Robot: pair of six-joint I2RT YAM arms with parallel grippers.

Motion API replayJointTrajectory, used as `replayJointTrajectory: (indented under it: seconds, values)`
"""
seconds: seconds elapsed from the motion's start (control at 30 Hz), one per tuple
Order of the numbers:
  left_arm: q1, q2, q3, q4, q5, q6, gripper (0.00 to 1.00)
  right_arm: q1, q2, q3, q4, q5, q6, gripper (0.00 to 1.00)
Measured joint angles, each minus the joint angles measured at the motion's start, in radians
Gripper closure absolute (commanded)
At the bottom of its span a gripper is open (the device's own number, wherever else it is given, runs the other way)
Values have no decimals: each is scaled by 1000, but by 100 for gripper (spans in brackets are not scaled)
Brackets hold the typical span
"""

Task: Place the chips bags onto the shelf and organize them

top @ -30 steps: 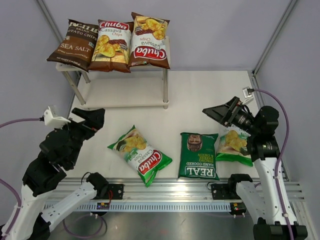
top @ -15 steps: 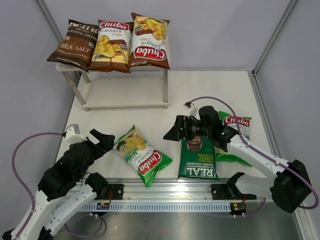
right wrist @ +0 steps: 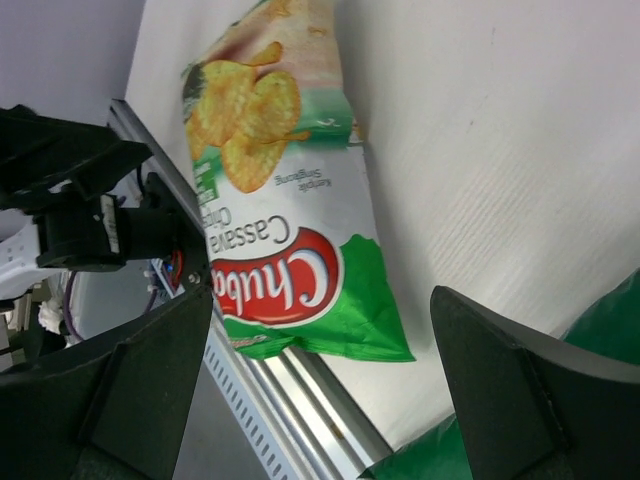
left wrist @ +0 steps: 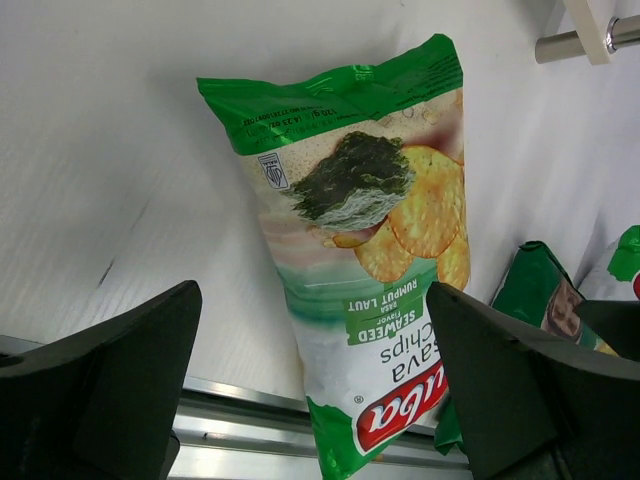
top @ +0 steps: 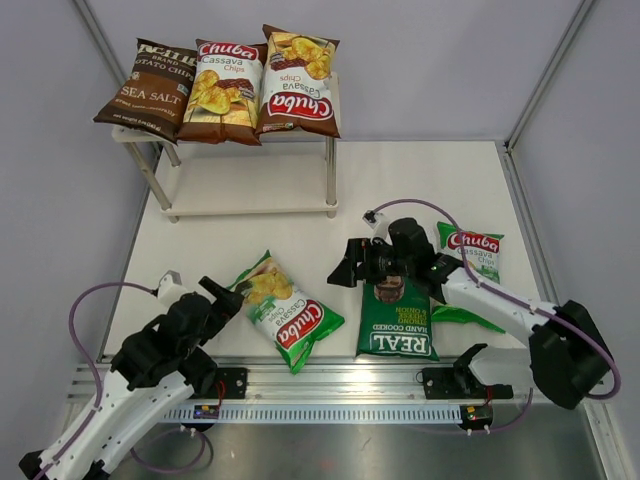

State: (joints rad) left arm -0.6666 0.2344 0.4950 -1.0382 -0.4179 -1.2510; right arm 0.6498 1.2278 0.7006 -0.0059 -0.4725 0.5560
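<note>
Green pillow-shaped Chuba snack bag [left wrist: 370, 290]: glossy plastic film, creased.
Cream two-tier shelf [top: 240, 185]: matt smooth boards, shiny metal legs.
White table top [top: 420, 190]: matt, faintly scuffed.
Silver front rail [top: 340, 375]: brushed metal.

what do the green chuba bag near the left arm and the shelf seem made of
Green Chuba bag: likely thin glossy plastic film, given its sheen, wrinkles and crimped end seam. Shelf: pale matte boards, perhaps painted wood or laminate; its thin legs look like silvery metal tube.
</note>
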Motion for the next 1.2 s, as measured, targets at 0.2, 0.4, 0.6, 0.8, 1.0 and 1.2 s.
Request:
replayJointTrajectory:
  seconds: [0.2, 0.4, 0.6, 0.8, 1.0, 1.2]
  values:
    - [0, -14, 40, -33, -10, -11, 1, 64, 204, 0, 93, -6, -11, 3]
    - [0, -45, 45, -42, -8, -11, 1, 127, 354, 0, 179, -16, -14, 9]
    - [0, -82, 45, -42, -8, -11, 1, 184, 448, -4, 276, -39, -3, 37]
    - [0, -83, 45, -41, -3, -6, 1, 191, 459, -71, 446, -70, 58, 80]
    - [0, -82, 45, -34, 14, 26, 1, 192, 395, -142, 563, -58, 132, 100]
    - [0, -71, 46, 17, 72, 84, 1, 193, 270, -209, 605, 19, 189, 100]
